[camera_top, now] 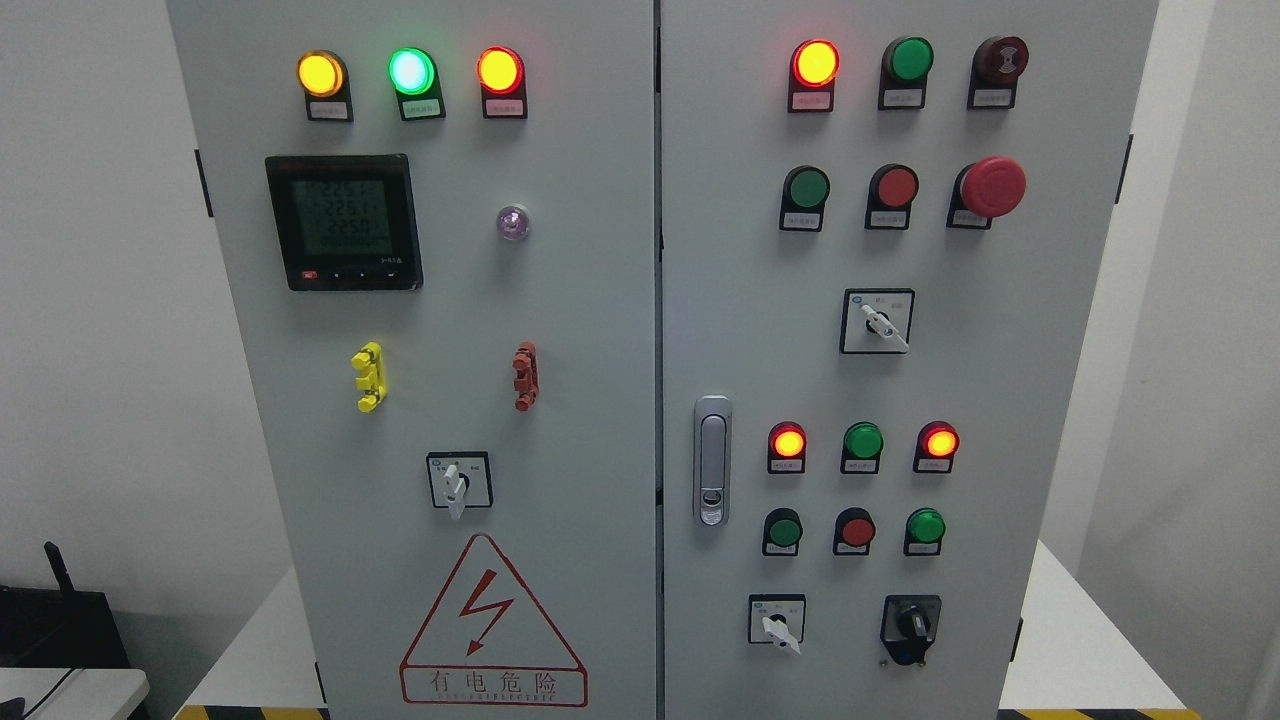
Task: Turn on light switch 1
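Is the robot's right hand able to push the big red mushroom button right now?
Maybe, but I can't say for sure. The big red mushroom button sticks out from the right door with nothing covering it, yet neither hand is in view.

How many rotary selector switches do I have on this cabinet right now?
4. One on the left door low centre; three on the right door: mid-height, bottom left, and a black one bottom right. None appear hidden.

You have neither arm in the head view right now: no left hand, no right hand, no wrist or forearm shows at the lower edge or either side.
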{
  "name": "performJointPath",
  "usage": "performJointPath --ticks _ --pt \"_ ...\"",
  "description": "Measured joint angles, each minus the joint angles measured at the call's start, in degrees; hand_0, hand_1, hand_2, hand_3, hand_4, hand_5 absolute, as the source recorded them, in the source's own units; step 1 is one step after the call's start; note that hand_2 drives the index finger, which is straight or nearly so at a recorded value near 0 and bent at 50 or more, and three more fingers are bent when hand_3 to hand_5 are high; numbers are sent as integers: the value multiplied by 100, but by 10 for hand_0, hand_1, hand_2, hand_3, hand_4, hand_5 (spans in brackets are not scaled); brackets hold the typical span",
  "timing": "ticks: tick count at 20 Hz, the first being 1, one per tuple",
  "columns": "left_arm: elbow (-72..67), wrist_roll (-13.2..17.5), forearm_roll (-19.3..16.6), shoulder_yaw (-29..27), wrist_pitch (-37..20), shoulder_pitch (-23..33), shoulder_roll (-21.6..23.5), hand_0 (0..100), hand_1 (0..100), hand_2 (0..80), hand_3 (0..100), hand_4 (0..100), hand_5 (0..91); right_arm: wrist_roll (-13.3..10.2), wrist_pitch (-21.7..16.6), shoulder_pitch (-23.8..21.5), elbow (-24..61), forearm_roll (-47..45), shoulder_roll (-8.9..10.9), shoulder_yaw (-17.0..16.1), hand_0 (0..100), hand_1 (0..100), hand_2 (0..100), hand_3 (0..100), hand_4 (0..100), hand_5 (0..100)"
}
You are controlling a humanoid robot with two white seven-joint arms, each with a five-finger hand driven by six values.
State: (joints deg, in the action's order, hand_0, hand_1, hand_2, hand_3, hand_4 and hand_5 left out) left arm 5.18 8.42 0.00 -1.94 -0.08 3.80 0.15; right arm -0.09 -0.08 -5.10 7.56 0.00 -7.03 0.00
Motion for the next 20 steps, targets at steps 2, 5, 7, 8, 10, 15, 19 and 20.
performJointPath --ticks 2,5,7,8,10,15,19,20 --pt "143 -17 0 -68 1 93 -2 311 0 0 0 0 0 0 0 0 0 0 0 0 120 389 0 0 0 0" --pt "440 -51 0 -166 -5 287 -5 308 0 0 0 0 0 0 0 0 0 0 0 0 120 389 0 0 0 0" --pt "708 -71 0 -223 -35 456 -6 306 0 0 0 0 0 0 0 0 0 0 0 0 120 389 0 0 0 0" --pt "859 -102 0 -251 -48 543 -8 307 0 0 0 14 0 0 0 0 0 0 0 0 120 389 0 0 0 0" --pt "1167 -289 0 -331 -83 717 -9 306 0 0 0 47 0 0 0 0 0 0 0 0 120 389 0 0 0 0" --pt "1882 -538 0 -677 -385 977 -11 313 0 0 8 140 0 0 0 0 0 0 0 0 120 389 0 0 0 0" --pt "2464 -572 0 -1062 -629 1097 -12 326 0 9 148 269 0 0 0 0 0 0 0 0 120 389 0 0 0 0" --pt "2616 -576 0 -1149 -705 1142 -13 330 0 66 201 313 0 0 0 0 0 0 0 0 120 389 0 0 0 0"
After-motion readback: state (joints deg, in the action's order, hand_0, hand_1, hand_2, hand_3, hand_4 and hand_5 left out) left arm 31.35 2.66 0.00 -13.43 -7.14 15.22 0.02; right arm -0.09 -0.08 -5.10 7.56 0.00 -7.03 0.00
